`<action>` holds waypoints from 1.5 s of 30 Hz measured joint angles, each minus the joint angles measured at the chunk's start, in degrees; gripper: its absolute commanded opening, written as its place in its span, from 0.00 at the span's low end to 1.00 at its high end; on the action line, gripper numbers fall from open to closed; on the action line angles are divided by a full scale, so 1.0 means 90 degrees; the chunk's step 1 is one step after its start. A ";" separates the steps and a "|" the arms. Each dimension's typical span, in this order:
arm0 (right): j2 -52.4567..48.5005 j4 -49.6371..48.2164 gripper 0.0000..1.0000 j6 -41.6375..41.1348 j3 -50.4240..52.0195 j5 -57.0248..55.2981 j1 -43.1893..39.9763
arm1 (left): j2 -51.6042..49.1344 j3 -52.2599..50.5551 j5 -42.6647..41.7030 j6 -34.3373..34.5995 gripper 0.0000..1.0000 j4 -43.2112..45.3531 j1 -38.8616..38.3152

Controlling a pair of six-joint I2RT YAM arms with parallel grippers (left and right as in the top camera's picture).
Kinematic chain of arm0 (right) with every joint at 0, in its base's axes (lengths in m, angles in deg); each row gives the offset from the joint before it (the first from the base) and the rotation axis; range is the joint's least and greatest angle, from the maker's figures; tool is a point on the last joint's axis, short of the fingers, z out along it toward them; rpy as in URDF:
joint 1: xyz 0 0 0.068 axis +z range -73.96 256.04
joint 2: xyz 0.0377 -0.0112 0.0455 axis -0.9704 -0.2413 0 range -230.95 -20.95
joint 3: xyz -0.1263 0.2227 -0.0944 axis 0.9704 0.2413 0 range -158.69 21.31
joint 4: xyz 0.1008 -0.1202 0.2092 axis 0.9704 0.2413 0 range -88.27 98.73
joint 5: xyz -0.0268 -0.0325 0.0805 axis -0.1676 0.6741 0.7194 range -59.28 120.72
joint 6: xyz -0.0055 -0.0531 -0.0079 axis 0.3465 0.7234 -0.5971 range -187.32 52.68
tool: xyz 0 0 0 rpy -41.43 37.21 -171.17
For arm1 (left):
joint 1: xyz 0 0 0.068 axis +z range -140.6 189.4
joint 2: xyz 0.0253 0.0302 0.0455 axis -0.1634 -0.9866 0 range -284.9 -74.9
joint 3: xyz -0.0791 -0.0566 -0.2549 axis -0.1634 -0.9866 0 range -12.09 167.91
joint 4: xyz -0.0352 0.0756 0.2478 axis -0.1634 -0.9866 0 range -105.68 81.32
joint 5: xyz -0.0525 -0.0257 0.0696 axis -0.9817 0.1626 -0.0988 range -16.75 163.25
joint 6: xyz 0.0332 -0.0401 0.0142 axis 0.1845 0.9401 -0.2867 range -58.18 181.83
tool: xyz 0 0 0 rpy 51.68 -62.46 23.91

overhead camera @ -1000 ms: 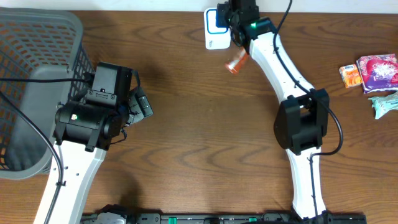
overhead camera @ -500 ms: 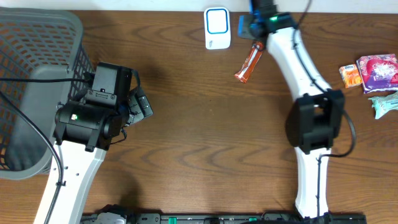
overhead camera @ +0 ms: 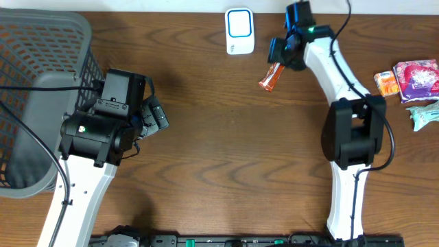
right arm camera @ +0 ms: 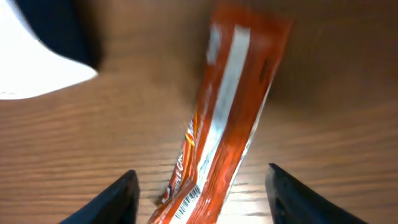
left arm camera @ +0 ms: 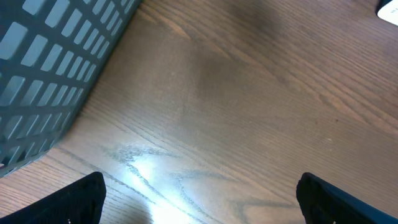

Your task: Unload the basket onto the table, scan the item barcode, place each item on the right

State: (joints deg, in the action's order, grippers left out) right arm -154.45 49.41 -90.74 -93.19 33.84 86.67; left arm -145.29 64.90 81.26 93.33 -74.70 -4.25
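Note:
An orange snack packet (overhead camera: pixel 272 76) lies flat on the wooden table, just right of the white and blue scanner (overhead camera: pixel 239 30). My right gripper (overhead camera: pixel 282 53) hovers over the packet's upper end. In the right wrist view its jaws are open, and the packet (right arm camera: pixel 231 106) lies between the fingers (right arm camera: pixel 118 199) with a gap on each side. A barcode shows at the packet's near end. The scanner's white edge (right arm camera: pixel 31 71) sits top left. My left gripper (overhead camera: pixel 155 115) is open over bare wood (left arm camera: pixel 205 124), far from the packet.
A grey mesh basket (overhead camera: pixel 41 41) fills the left side, and its wall (left arm camera: pixel 50 62) shows in the left wrist view. Several snack packs (overhead camera: pixel 411 77) and a teal packet (overhead camera: pixel 424 114) lie at the right edge.
My right gripper swung from over the scanner to the right, opened and let go of the orange packet, which now rests on the table. The left arm has not moved.

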 measured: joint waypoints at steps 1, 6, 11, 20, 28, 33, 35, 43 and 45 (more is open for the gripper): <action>-0.0007 -0.0078 0.59 -0.0027 0.0141 0.0019 0.0012 | 0.0000 0.0000 0.0000 0.0000 0.98 0.0000 0.0000; -0.0019 -0.0454 0.33 -0.0197 0.0874 0.0114 0.0010 | 0.0000 0.0000 0.0000 0.0000 0.98 0.0002 0.0000; -0.0027 -0.0464 0.12 -0.0216 0.1018 0.0158 0.0012 | 0.0000 0.0000 0.0000 0.0000 0.98 0.0002 0.0000; 0.0182 0.0525 0.02 -0.0078 0.1027 0.0308 0.0017 | 0.0000 0.0000 0.0000 0.0000 0.98 0.0002 0.0000; 0.0840 0.1338 0.20 0.0423 0.1056 0.0372 0.0209 | 0.0000 0.0000 0.0000 0.0000 0.98 0.0000 0.0000; 0.0891 0.1625 0.41 0.0549 0.1059 0.0391 0.0325 | 0.0000 0.0000 0.0000 0.0000 0.98 0.0000 0.0000; 0.0908 0.1644 0.53 0.0568 0.1059 0.0401 0.0335 | 0.0000 0.0000 0.0000 0.0000 0.98 0.0000 0.0000; 0.1746 0.1926 0.99 0.0665 0.1078 0.0427 0.0345 | 0.0000 0.0000 0.0000 0.0000 0.98 0.0000 0.0000; 0.2123 0.1921 0.99 0.0690 0.1078 0.0444 0.0345 | 0.0000 0.0000 0.0000 0.0000 0.98 0.0000 0.0000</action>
State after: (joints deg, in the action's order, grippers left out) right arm -135.34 66.70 -84.54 -83.48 37.84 89.77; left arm -145.29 64.90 81.26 93.33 -74.70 -4.25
